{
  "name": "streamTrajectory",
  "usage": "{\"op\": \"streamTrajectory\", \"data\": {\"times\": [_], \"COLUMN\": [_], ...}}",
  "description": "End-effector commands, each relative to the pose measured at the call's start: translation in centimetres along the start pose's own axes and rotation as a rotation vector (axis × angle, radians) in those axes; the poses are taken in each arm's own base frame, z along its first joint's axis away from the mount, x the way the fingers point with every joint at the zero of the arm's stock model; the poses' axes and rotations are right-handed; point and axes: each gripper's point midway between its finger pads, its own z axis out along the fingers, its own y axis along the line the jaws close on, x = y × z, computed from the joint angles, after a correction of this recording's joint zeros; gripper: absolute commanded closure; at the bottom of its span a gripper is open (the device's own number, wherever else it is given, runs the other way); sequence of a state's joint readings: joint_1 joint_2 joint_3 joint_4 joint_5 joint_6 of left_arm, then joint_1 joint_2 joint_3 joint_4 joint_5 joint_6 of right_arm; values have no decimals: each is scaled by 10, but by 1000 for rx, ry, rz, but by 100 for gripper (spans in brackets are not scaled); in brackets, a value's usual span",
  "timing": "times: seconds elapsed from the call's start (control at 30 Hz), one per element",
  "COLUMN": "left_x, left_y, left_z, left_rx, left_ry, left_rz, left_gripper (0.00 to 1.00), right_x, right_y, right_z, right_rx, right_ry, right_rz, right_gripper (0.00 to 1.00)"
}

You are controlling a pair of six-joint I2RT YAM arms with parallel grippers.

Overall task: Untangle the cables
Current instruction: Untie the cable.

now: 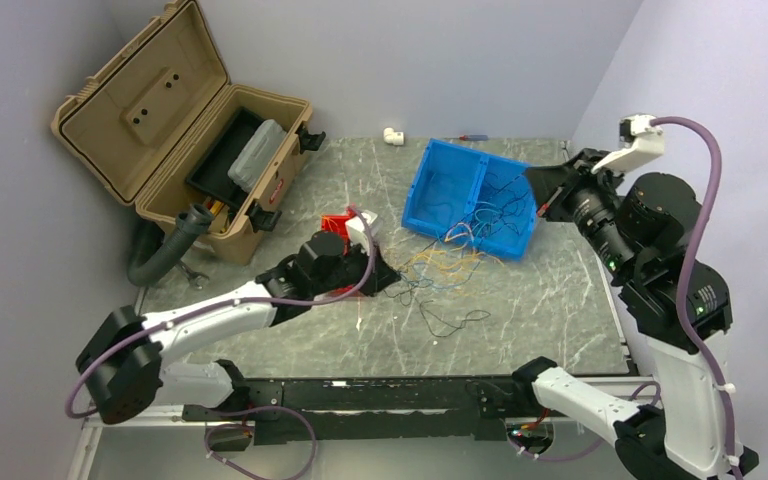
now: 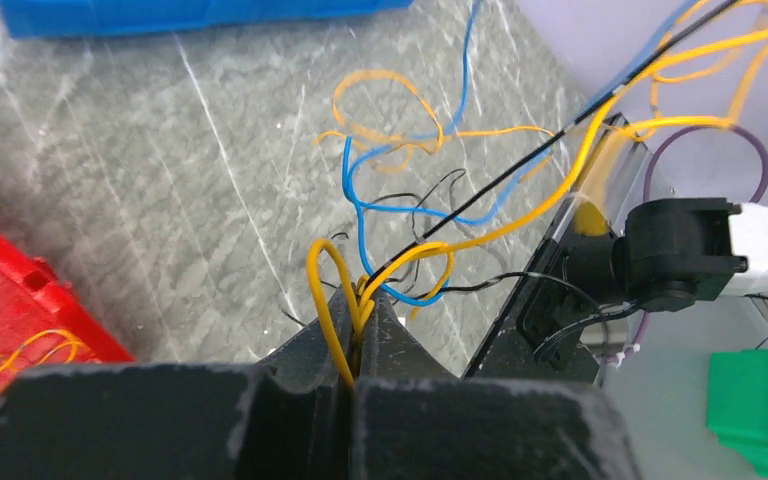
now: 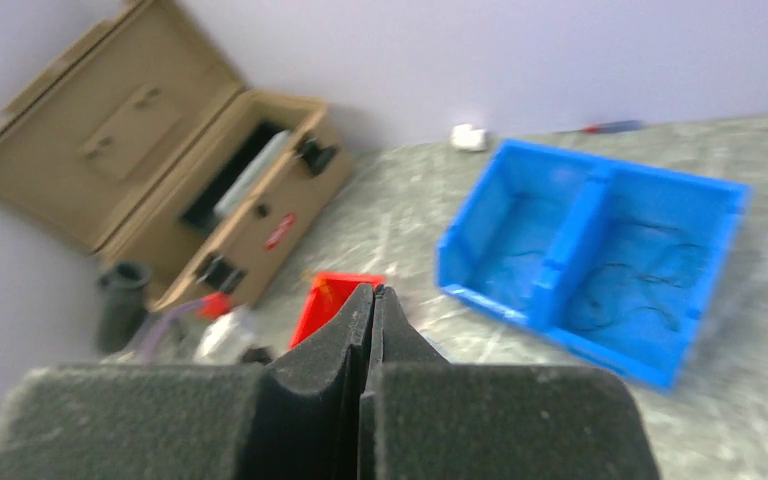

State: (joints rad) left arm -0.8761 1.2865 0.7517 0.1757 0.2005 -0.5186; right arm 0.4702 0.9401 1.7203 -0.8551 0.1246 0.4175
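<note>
The cables point(image 1: 442, 262) lie as a loose tangle of yellow-orange, blue and black strands on the table, in front of the blue bin point(image 1: 422, 195). Some strands run up past that bin. My left gripper point(image 1: 388, 274) sits at the tangle's left edge. In the left wrist view it point(image 2: 365, 305) is shut on a few yellow cables point(image 2: 335, 300), with a blue loop point(image 2: 352, 195) and black strands just beyond. My right gripper point(image 1: 535, 185) hangs raised at the bin's right end. Its jaws point(image 3: 373, 292) are shut with nothing seen between them. Dark strands point(image 3: 640, 270) lie inside the bin.
An open tan toolbox point(image 1: 180, 130) stands at the back left with a black hose point(image 1: 170, 245) beside it. A red bin point(image 1: 338, 225) sits behind my left gripper. A small white fitting point(image 1: 392, 134) and a screwdriver point(image 1: 465, 138) lie by the back wall.
</note>
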Motion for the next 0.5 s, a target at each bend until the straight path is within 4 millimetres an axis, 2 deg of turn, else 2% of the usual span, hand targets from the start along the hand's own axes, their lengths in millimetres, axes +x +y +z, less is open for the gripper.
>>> {"op": "streamTrajectory", "data": {"times": [0.0,0.3,0.4,0.47], "left_x": [27,-7,-21,-30], "left_y": [38,62,65,63], "left_z": [-33,-117,-142,-153], "left_rx": [-197,-443,-500,-507], "left_ry": [56,-107,-165,-203], "left_rz": [-1,19,-3,-9], "left_gripper": [100,100,100,100], "right_x": [-85,-57,-49,-41], "right_y": [-53,-117,-137,-144], "right_z": [-46,-62,-71,-71], "right_rx": [313,648,776,807], "right_ry": [-386,-380,-388,-375], "right_rz": [0,-53,-65,-79], "right_gripper": [100,100,100,100]}}
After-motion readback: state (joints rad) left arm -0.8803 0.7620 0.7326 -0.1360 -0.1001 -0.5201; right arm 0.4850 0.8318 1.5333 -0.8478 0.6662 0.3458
